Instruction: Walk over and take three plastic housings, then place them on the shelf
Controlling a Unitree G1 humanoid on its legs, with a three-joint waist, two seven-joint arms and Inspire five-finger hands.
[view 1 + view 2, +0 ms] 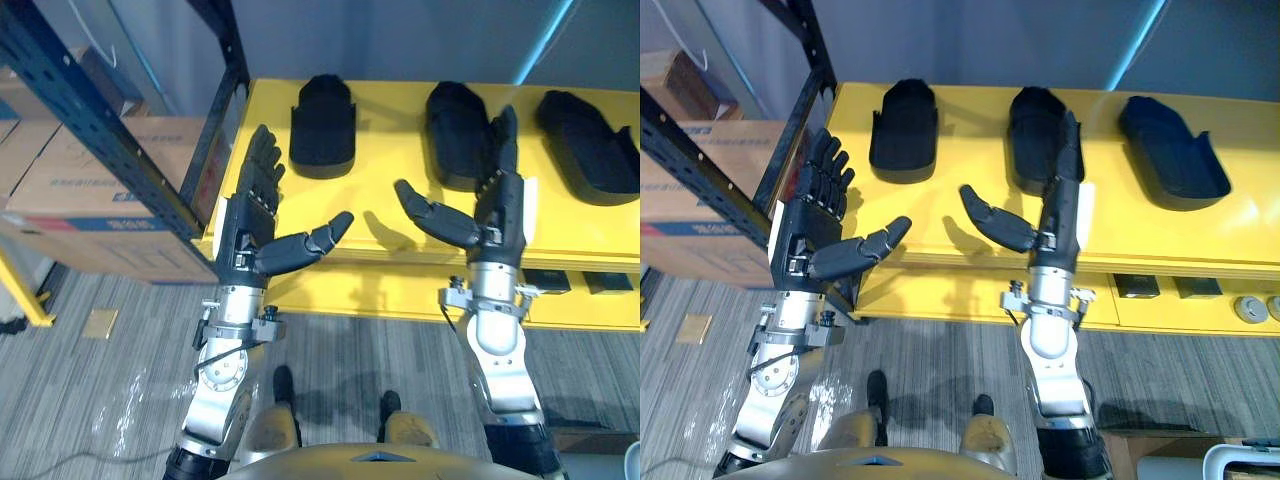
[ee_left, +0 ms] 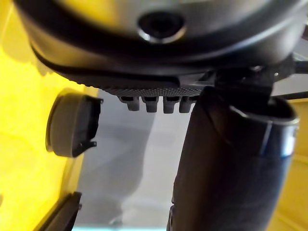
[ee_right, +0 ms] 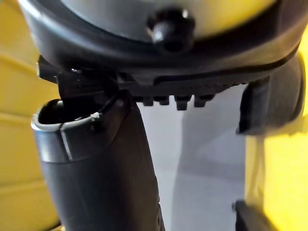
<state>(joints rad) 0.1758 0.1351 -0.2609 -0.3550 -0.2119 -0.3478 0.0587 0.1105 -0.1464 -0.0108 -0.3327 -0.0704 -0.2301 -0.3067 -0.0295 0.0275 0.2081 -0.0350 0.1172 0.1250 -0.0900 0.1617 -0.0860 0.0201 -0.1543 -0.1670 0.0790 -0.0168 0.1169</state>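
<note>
Three black housings (image 1: 322, 125) (image 1: 458, 133) (image 1: 588, 145) lie in row on yellow counter (image 1: 390, 245). Left hand (image 1: 256, 222), right hand (image 1: 492, 205) both spread wide, empty, held near front edge, ready for reaching.

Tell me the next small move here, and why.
Unclear: three black housings lie in a row on the yellow surface, left robot hand and right robot hand open and empty before it. That fits housings awaiting pickup or just set down, so I'd probably hold the hands steady.
</note>
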